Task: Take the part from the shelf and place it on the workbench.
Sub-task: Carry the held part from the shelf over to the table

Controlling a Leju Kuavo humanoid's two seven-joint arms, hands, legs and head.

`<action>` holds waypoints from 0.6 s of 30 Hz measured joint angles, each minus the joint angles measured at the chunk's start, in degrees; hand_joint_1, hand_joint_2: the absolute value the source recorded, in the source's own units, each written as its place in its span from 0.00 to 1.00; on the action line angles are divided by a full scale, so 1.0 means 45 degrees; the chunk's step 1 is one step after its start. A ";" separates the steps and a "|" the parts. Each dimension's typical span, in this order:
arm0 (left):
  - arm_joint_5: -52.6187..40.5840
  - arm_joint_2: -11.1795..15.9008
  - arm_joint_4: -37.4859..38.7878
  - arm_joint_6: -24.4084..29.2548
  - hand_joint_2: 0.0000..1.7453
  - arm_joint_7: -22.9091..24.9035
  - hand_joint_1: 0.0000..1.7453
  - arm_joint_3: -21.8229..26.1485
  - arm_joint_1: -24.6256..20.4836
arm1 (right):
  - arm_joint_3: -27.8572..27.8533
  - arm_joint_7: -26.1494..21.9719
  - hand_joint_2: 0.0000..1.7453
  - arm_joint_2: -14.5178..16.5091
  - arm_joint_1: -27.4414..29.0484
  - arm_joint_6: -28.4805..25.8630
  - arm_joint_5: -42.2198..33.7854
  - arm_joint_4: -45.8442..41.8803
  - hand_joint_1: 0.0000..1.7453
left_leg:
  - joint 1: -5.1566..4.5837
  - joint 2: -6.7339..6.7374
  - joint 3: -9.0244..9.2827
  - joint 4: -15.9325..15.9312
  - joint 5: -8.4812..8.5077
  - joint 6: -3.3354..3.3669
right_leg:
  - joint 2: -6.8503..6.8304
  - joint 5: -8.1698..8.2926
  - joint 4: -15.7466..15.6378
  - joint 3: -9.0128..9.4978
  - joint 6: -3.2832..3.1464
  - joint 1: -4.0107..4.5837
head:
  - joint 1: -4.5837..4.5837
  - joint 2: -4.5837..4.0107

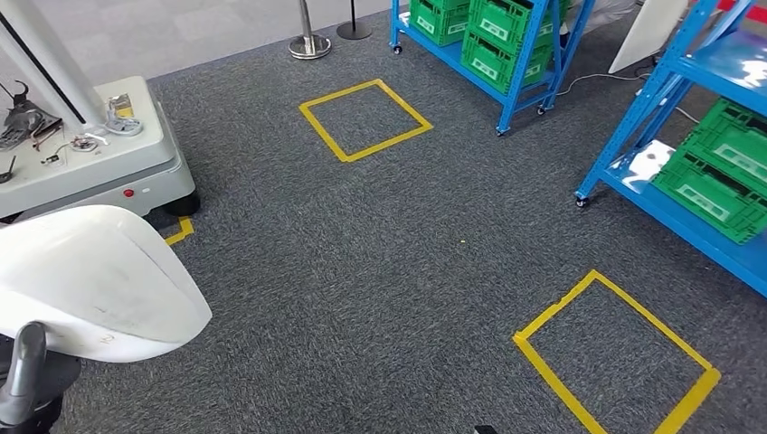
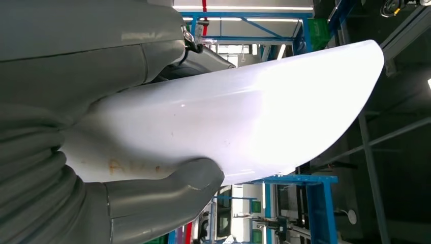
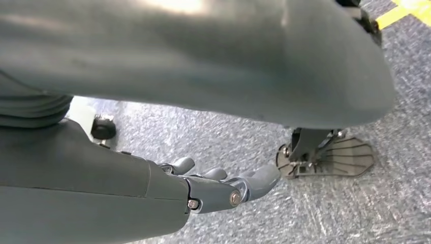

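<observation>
A large white curved shell part [image 1: 95,285] hangs at the lower left of the head view, over the grey carpet. In the left wrist view my left hand [image 2: 96,61] grips this white part [image 2: 244,112], with the thick thumb [image 2: 173,190] pressed on one face and the fingers on the other. My right hand [image 3: 223,185] hangs low above the carpet with its fingers apart and nothing in it. A pale grey wheeled bench [image 1: 99,163] with small metal pieces on top stands at the far left.
Blue shelves with green crates stand at the top [image 1: 488,36] and along the right edge [image 1: 724,163]. Two yellow tape squares [image 1: 364,118] [image 1: 615,357] mark the carpet. A chrome post base [image 1: 309,43] stands at the back.
</observation>
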 joint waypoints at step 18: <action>-0.0083 0.0073 -0.0038 -0.0139 1.00 -0.0034 1.00 0.0013 0.0107 | -0.0032 0.0036 0.00 0.0047 -0.0028 0.0000 0.0175 -0.0001 0.00 | 0.0060 0.2112 0.0272 -0.0039 -0.0155 0.0124 | -0.2070 -0.0458 0.0325 0.0142 0.0262 -0.0041 | -0.0015 0.0000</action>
